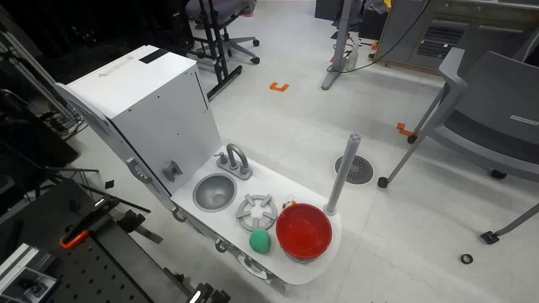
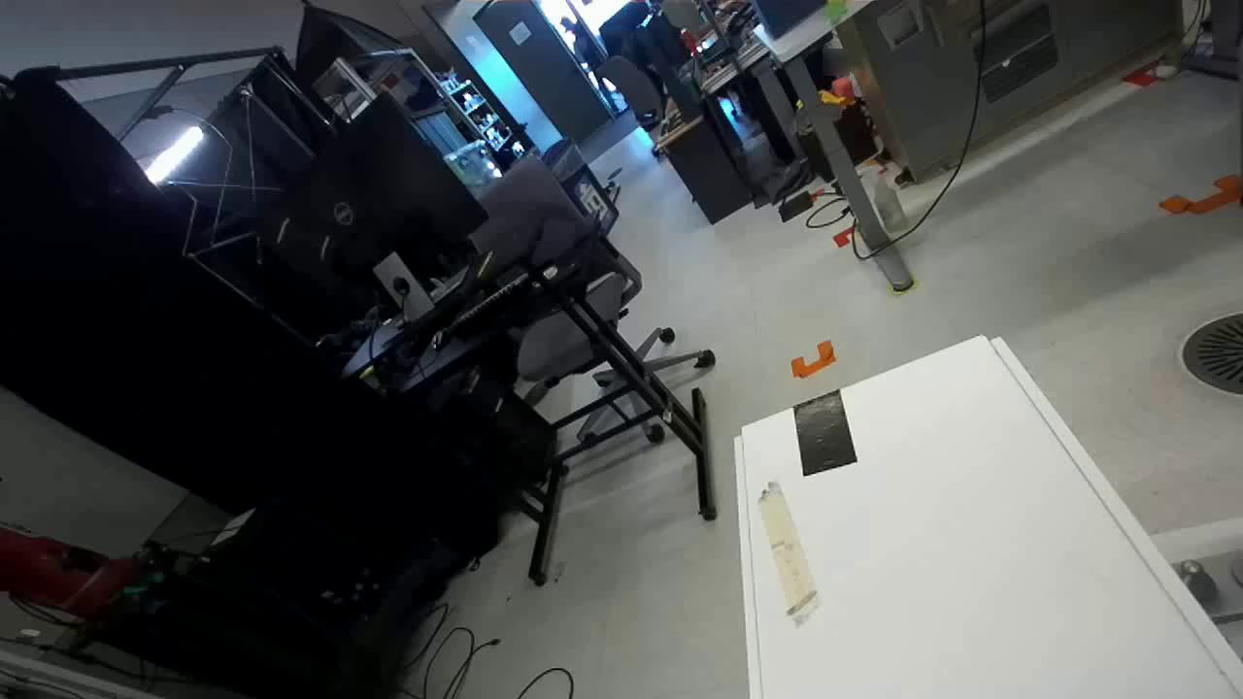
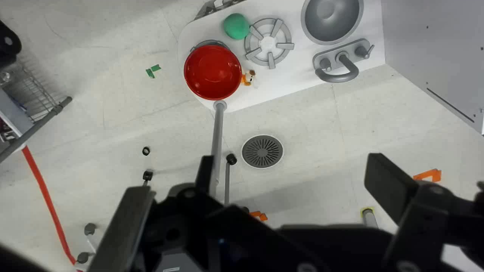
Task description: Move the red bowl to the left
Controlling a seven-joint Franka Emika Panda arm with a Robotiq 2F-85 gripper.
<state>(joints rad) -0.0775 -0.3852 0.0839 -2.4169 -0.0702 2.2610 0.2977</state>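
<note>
Bowl (image 1: 304,230): bright red, round, plain, glossy enough to throw soft glints off the inside bottom; inner wall goes deeper red in places. Mouth up. Wrist view has its rim as a near-clean circle. A grey rim (image 3: 211,42) peeks out from under one edge, mostly hidden, so can't tell what it belongs to or whether the bowl rests on it.

Location: rounded end of the white counter (image 1: 278,187), just beside the foot of the grey post (image 1: 342,176); touching or not, can't tell. Green ball (image 1: 260,241) sits near the bowl with a narrow gap between, burner (image 1: 254,223) just beside the ball. Small orange-and-white toy (image 3: 248,77) right at the bowl's edge, contact unclear.

Gripper (image 3: 289,166), read from wrist view: fingers (image 3: 389,185) spread wide, nothing held; floor and the drain (image 3: 262,151) show in the gap. They come in from the bottom of that view; bowl is up top, left of centre, well apart from both tips. Wrist camera looks steeply down on counter and floor. Height above the counter and joint pose: can't tell.
</note>
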